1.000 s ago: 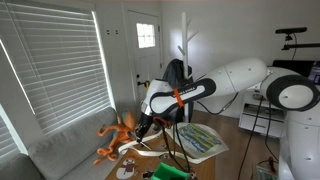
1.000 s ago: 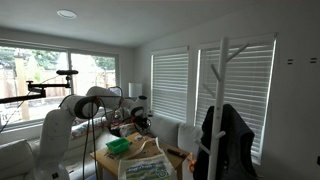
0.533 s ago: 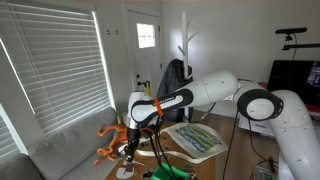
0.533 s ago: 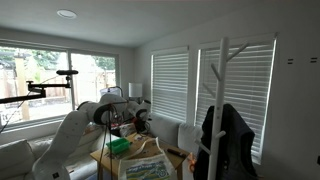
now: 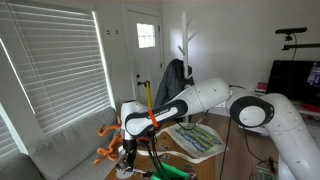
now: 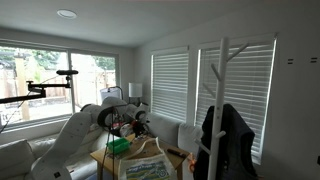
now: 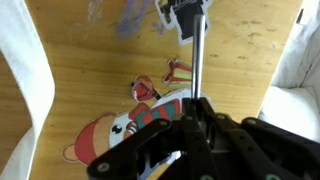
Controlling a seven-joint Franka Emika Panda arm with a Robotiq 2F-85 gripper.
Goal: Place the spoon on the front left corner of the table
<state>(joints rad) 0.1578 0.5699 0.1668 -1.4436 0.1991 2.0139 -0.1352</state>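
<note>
My gripper [image 5: 125,153] hangs low over the end of the wooden table [image 5: 216,166] nearest the grey sofa. In the wrist view the jaws [image 7: 190,108] are shut on the thin metal handle of the spoon [image 7: 197,55], which runs straight away from them over the bare wood [image 7: 90,60]. Its far end lies by a small black cut-out with a white border. A snowman-patterned piece [image 7: 120,125] lies right under the jaws. In an exterior view the gripper [image 6: 122,128] is over the table's far end [image 6: 105,158]; the spoon is too small to see there.
A tote bag with a coloured print lies over the table's edge. An orange octopus toy [image 5: 112,135] sits by the grey sofa [image 5: 60,152]. A green object [image 6: 120,146] lies on the table. A white coat rack [image 6: 222,100] with a dark jacket stands nearby. White surfaces [image 7: 20,80] flank the wood.
The arm has swung across the table toward the sofa end and lowered. The gripper now sits just above the tabletop, still holding the spoon.
</note>
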